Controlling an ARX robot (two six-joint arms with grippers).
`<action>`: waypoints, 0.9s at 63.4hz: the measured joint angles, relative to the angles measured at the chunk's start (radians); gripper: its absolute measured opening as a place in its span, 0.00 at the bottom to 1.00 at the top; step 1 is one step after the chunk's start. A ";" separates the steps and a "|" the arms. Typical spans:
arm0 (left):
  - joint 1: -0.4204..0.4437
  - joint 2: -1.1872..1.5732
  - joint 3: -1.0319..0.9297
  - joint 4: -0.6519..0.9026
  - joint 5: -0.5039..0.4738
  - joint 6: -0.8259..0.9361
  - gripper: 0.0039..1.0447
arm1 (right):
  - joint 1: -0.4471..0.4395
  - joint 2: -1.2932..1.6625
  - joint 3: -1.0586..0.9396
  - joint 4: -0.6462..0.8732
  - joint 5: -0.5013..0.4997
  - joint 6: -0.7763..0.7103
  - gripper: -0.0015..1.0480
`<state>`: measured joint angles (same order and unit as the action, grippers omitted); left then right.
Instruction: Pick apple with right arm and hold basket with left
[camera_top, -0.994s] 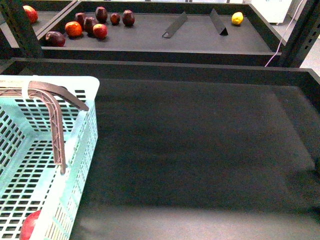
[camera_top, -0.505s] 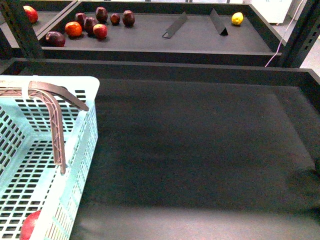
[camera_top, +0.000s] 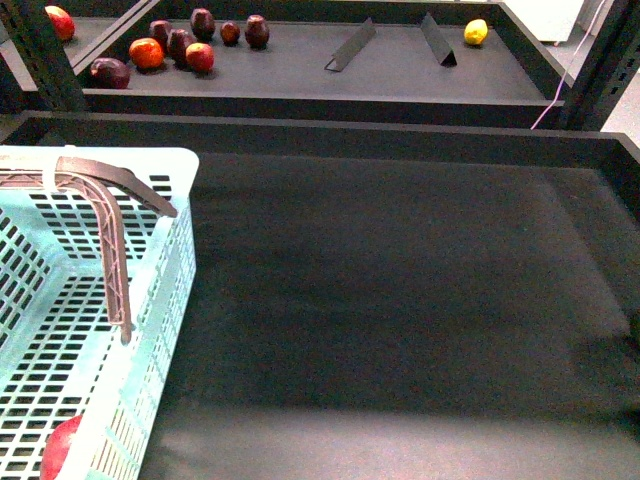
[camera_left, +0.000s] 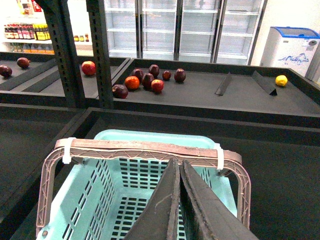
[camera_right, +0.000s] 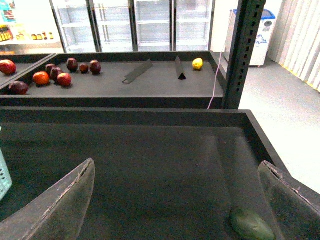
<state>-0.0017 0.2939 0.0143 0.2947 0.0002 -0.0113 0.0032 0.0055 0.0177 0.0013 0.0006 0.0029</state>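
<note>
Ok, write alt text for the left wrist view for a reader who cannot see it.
A shut left gripper hangs above a pale teal basket, whose ribbed handles are bound with white zip ties. Behind, a dark shelf tray holds a cluster of red apples and one small yellow fruit.

1. The basket (camera_top: 150, 300) is set at the near left of the front tray (camera_top: 400, 300).
2. The apple (camera_top: 62, 448) is seen inside the basket, at its near corner.
3. The basket's handles (camera_top: 112, 230) are raised over its opening.
4. Behind the front tray, a rear tray (camera_top: 300, 70) is placed; a cluster of fruit (camera_top: 180, 45) lies at its left, two dividers (camera_top: 390, 42) in the middle, and a small fruit (camera_top: 476, 32) at the right.
</note>
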 joint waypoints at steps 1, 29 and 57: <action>0.000 -0.007 0.000 -0.007 0.000 0.000 0.03 | 0.000 0.000 0.000 0.000 0.000 0.000 0.92; 0.000 -0.196 0.000 -0.226 0.000 0.000 0.03 | 0.000 0.000 0.000 0.000 0.000 0.000 0.92; 0.000 -0.288 0.000 -0.293 0.000 0.000 0.03 | 0.000 0.000 0.000 0.000 0.000 0.000 0.92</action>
<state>-0.0017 0.0063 0.0147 0.0021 0.0002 -0.0113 0.0032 0.0051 0.0177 0.0013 0.0006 0.0029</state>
